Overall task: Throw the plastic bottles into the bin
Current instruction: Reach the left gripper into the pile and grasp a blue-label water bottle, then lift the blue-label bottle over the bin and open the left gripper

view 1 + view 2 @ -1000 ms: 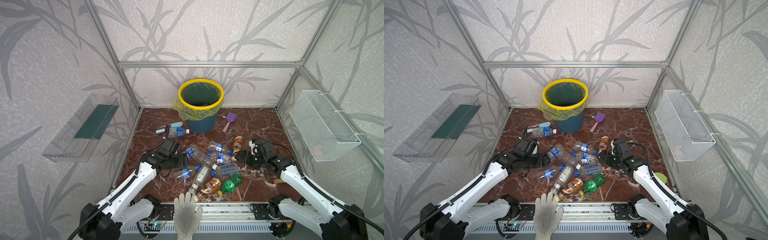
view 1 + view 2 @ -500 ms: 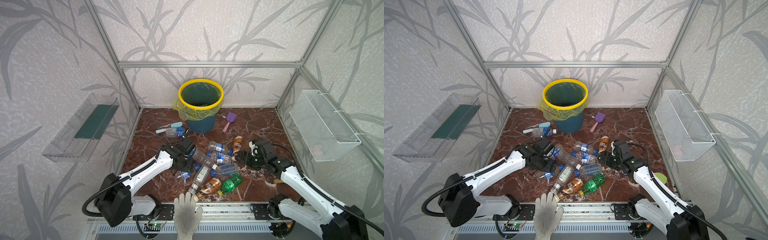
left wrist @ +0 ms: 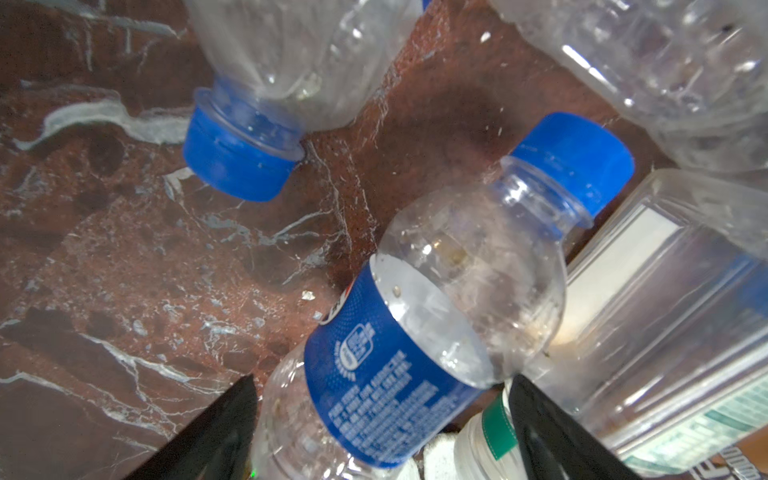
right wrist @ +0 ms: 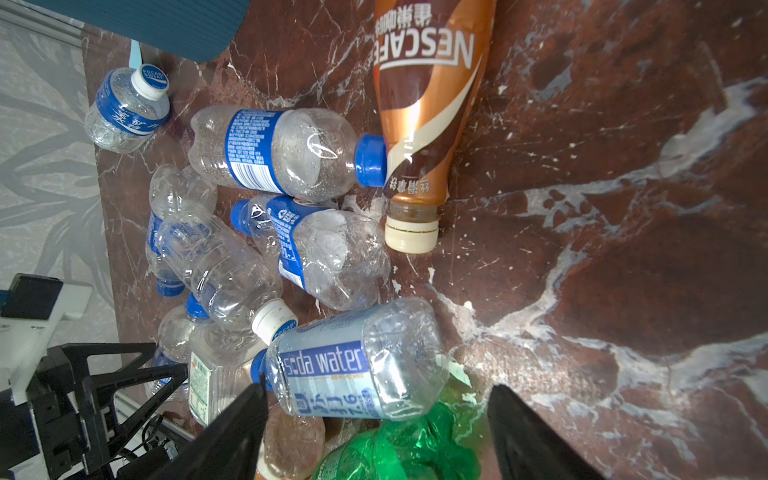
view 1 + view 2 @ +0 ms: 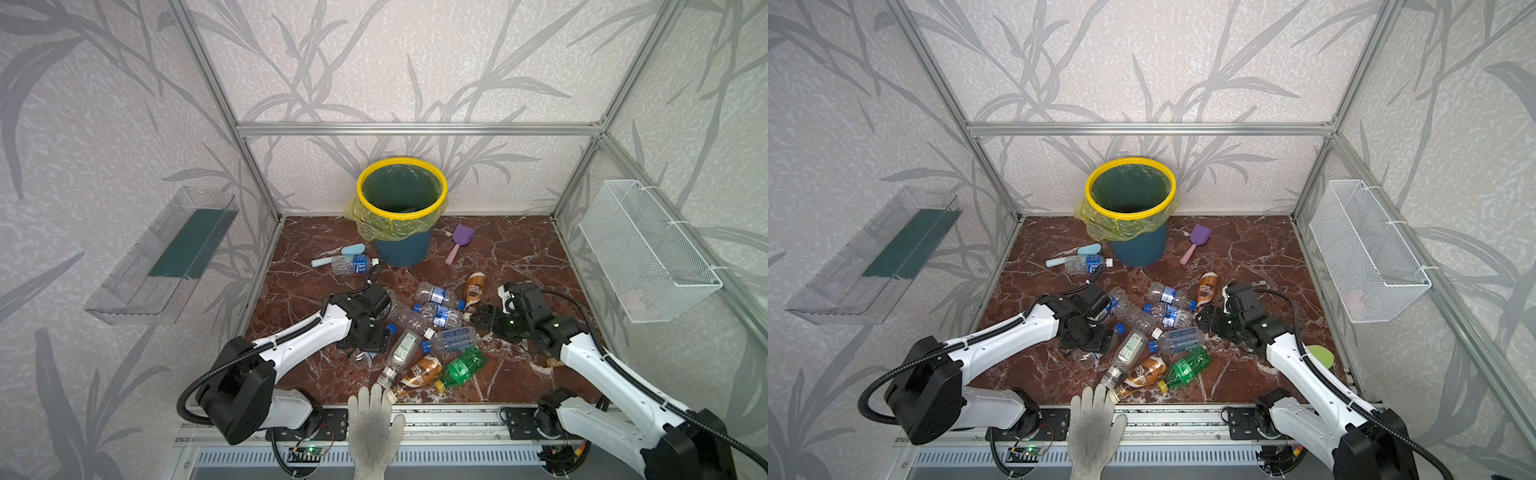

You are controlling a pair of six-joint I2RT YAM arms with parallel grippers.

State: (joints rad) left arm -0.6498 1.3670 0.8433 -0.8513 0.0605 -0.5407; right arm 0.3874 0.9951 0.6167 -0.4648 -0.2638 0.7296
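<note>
Barely begun: the plastic bottles (image 5: 453,338) litter the surface (image 5: 511,257), the bin (image 5: 401,251) looks empty. Both arms' jaws gape wide, empty.

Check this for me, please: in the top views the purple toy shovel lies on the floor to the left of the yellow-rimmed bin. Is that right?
Not quite. The purple toy shovel lies on the floor to the right of the yellow-rimmed bin, not the left; both top views show it.
</note>
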